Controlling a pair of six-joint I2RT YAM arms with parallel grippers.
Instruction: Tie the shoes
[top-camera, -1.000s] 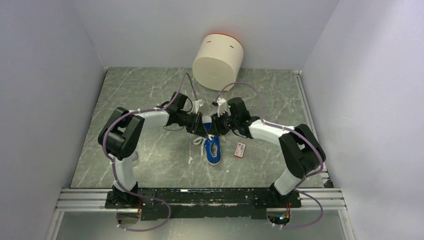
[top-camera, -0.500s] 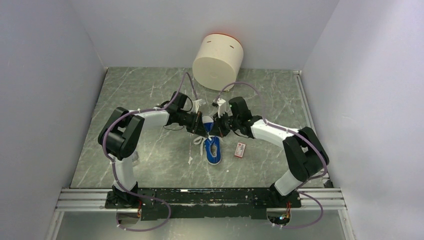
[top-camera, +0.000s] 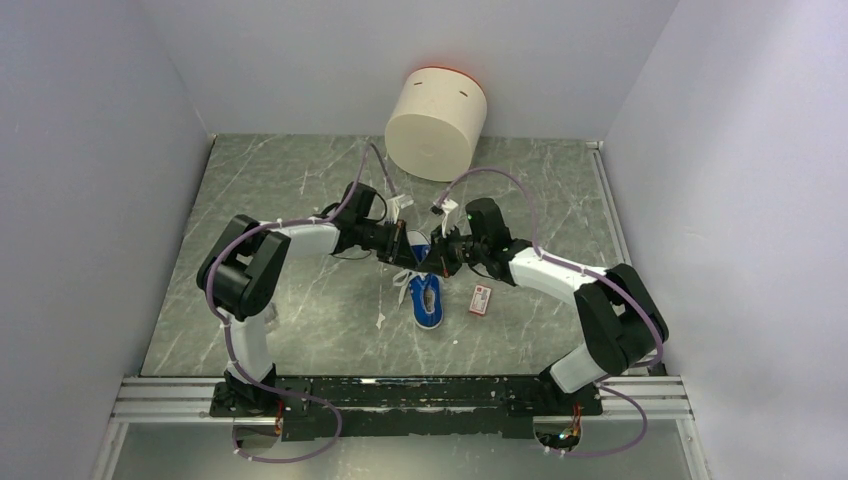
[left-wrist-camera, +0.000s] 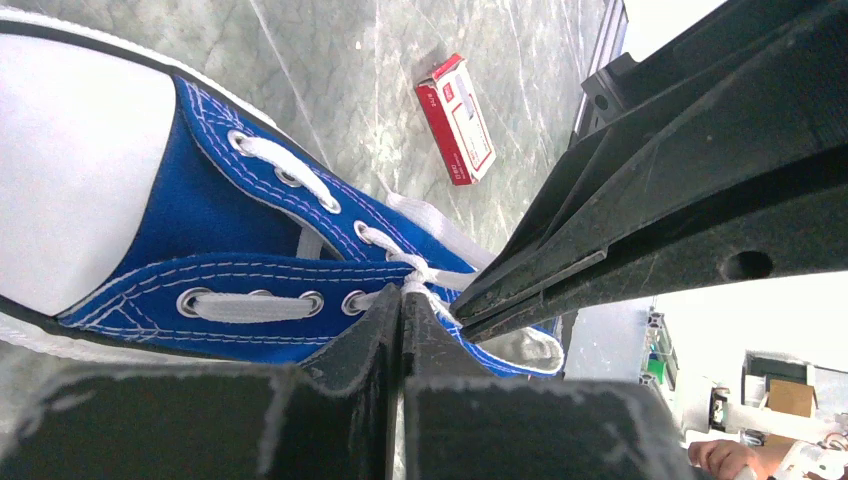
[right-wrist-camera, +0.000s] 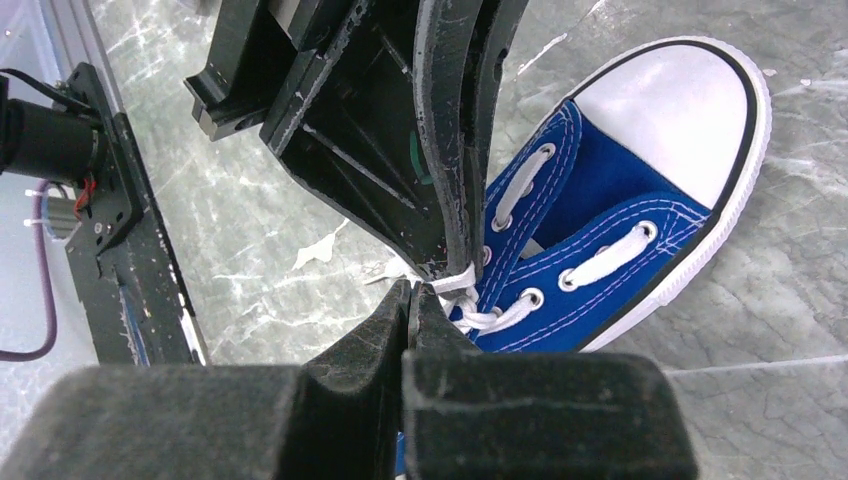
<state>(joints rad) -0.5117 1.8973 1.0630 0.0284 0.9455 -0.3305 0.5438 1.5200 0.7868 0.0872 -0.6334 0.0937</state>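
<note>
Above, the right arm is bending farther right than a second ago. The sneaker is lying unmoved at the middle of the grey marble table, with pale walls around. Left wrist: the left gripper is clenching the laces. Right wrist: the right gripper is pinching them too.

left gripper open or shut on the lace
Shut on a lace. The left gripper has its fingers meeting with no gap, a white lace of the blue sneaker pinched at their tips.
</note>
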